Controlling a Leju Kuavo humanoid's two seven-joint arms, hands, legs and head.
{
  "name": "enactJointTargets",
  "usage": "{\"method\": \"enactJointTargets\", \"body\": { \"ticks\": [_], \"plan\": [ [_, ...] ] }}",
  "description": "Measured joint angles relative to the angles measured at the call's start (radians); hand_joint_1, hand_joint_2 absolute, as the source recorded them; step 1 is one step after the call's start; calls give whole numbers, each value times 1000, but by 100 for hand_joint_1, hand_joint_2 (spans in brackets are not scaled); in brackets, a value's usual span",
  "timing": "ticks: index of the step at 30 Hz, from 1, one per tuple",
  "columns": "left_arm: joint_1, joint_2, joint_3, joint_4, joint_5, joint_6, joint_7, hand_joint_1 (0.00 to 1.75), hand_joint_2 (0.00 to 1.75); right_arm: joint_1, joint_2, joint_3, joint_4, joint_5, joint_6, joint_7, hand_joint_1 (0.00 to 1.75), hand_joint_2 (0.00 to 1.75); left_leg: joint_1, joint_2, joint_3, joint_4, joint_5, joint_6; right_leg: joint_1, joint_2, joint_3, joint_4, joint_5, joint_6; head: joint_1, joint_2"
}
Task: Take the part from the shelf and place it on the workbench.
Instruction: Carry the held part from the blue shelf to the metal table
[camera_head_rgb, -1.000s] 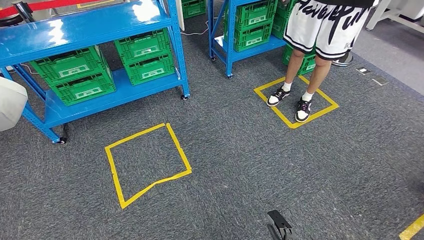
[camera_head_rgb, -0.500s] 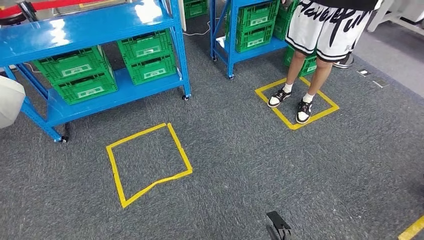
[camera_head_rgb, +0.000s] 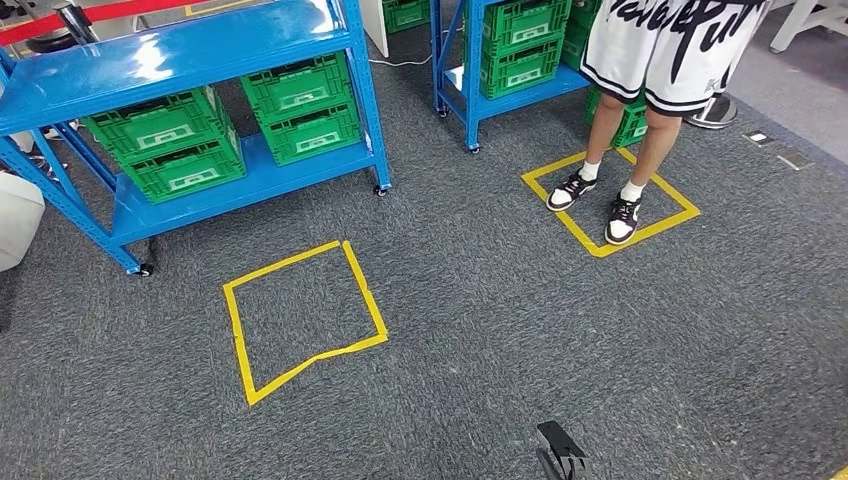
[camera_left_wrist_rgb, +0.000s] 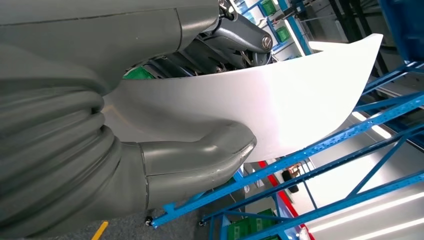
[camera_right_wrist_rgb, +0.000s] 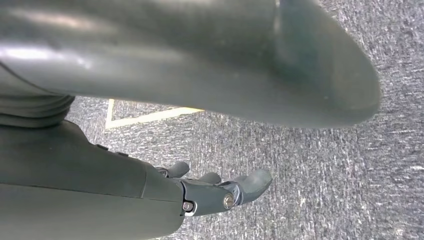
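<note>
The white part (camera_left_wrist_rgb: 280, 100) rides in my left hand (camera_left_wrist_rgb: 165, 150) as the whole floor scene slides across the head view compared with 1 second ago: the blue shelf (camera_head_rgb: 200, 50), the yellow tape square (camera_head_rgb: 300, 320) and the person standing in a 2nd square (camera_head_rgb: 640, 100) all sit a little further right, so I read it as the camera turning, not the things moving. To me that means the carry is under way, the part already off the shelf and the workbench not yet reached. The thick thumb presses one face of the curved panel, darker fingers clamp the other. My right hand (camera_right_wrist_rgb: 220, 192) hangs over the carpet, fingers loosely apart, holding nothing.
</note>
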Motion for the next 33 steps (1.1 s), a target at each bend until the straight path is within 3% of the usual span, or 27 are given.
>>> {"method": "enactJointTargets", "body": {
  "ticks": [3,6,8,19,33],
  "plan": [
    [15,7,1,-14,2,6,0,175,175,0,1,0,1,7,0,0,0,0,1,1,2,-10,27,5,5,0,-3,0,3,-7,-2,0],
    [25,14,6,-18,3,8,0,175,175,0,1,0,1,16,0,0,0,0,5,0,4,-15,43,-27,9,0,-7,0,5,-10,-2,0],
    [32,24,10,-21,7,8,0,175,175,0,1,0,1,21,0,0,0,0,6,0,3,-15,45,-39,10,1,-9,0,6,-10,-2,0],
    [126,139,67,-91,61,-12,0,175,175,-4,1,3,1,47,1,-2,0,0,4,1,-4,-9,39,-32,12,1,-5,-12,8,-1,-2,0],
    [138,157,76,-99,57,-13,0,175,175,-5,1,4,1,51,1,-2,0,0,3,1,-7,-7,40,-22,11,1,-1,-26,16,11,-2,0]
  ]
}}
